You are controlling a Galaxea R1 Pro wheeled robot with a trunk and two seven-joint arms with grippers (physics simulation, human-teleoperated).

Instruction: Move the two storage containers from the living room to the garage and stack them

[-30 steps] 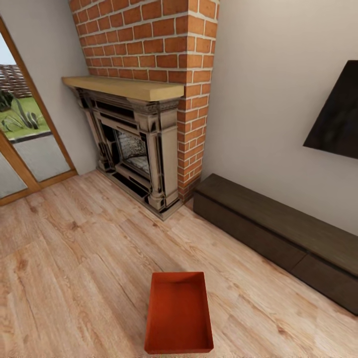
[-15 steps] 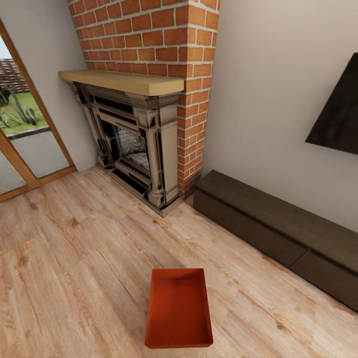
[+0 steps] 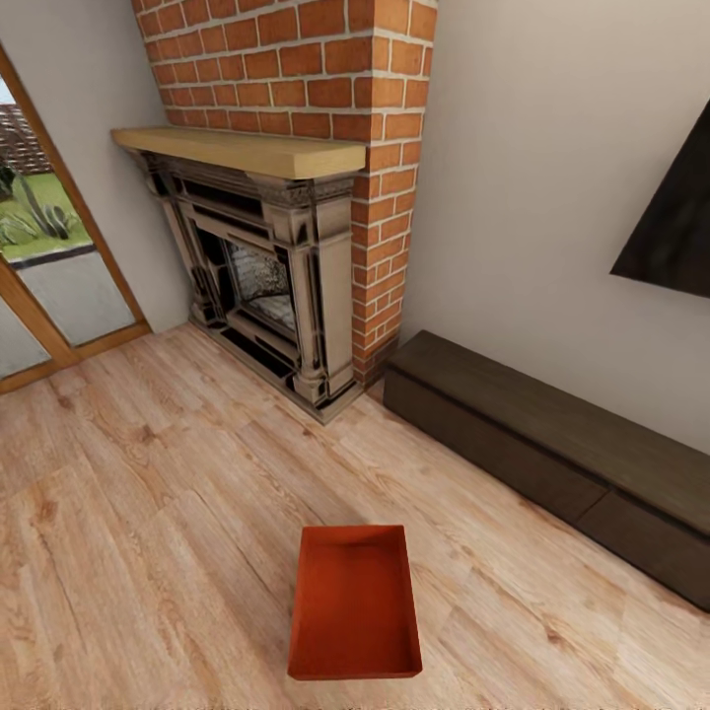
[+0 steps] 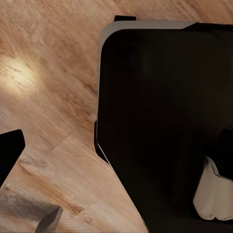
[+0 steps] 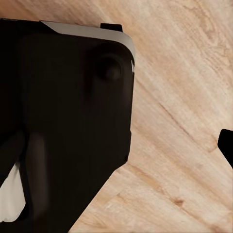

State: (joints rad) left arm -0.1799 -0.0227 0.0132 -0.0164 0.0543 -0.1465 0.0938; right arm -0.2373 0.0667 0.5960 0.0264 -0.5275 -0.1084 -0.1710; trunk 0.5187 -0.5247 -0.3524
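Note:
One orange-red storage container (image 3: 355, 602) sits open and empty on the light wood-plank flooring of the living room, low in the middle of the head view, its long side pointing toward the fireplace. In the left wrist view a dark fingertip (image 4: 9, 155) of my left gripper shows at the frame's edge over bare planks. A dark fingertip (image 5: 226, 145) of my right gripper shows the same way in the right wrist view. Nothing lies between the fingers of either gripper. Both grippers hang close to my own dark base (image 4: 165, 121), away from the container.
A red-brick fireplace (image 3: 286, 266) with a wooden mantel stands ahead. A long dark low cabinet (image 3: 552, 463) runs along the right wall under a black wall screen (image 3: 675, 227). A glazed door (image 3: 49, 256) is at the left. Open plank floor (image 3: 148, 532) surrounds the container.
The whole head view has slid upward a little, so the camera has moved. The container has not moved on the floor.

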